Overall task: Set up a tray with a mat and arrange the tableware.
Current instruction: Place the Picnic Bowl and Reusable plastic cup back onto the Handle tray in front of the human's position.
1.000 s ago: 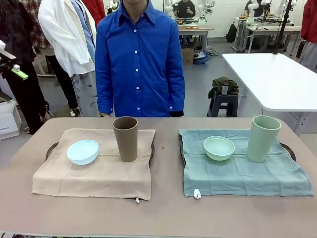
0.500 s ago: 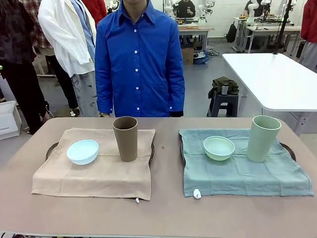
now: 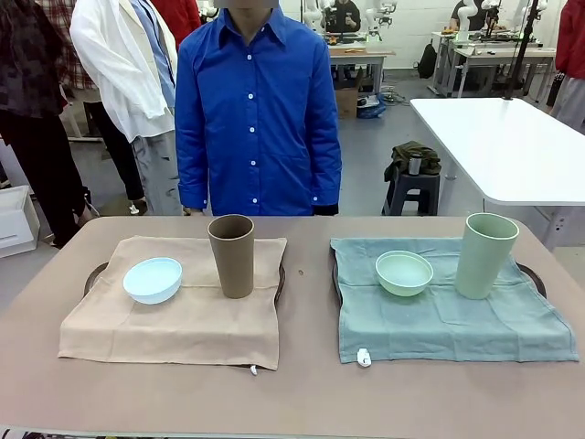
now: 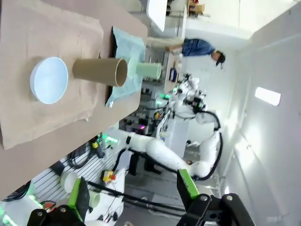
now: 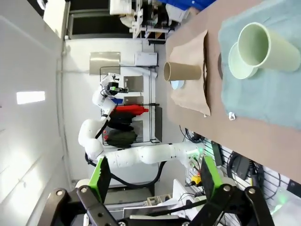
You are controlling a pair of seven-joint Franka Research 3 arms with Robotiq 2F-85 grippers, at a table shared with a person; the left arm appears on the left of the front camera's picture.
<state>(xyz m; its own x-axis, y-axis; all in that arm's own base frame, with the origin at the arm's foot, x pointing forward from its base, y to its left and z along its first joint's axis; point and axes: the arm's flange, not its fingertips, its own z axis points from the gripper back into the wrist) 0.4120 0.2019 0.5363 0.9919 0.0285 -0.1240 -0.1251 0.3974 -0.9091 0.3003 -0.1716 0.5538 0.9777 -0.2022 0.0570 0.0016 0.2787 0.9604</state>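
Nothing on the table [image 3: 302, 393] has shifted since a moment ago; a green-tipped object that showed at the far left edge a second back is gone from the front view. The light blue bowl [image 3: 153, 279] sits on the tan mat [image 3: 183, 325], just left of the brown tumbler [image 3: 232, 255], which stands upright. On the green mat [image 3: 457, 320], the pale green bowl [image 3: 404, 273] rests near the pale green tumbler [image 3: 485, 255], apart from it. Dark tray [image 3: 93, 274] edges peek out under the mats. The left gripper [image 4: 134, 195] hangs with jaws spread wide, holding nothing, well clear of the tableware. The right gripper [image 5: 155, 181] is likewise wide open, empty, well off the table. The person in blue [image 3: 258, 110] stands behind.
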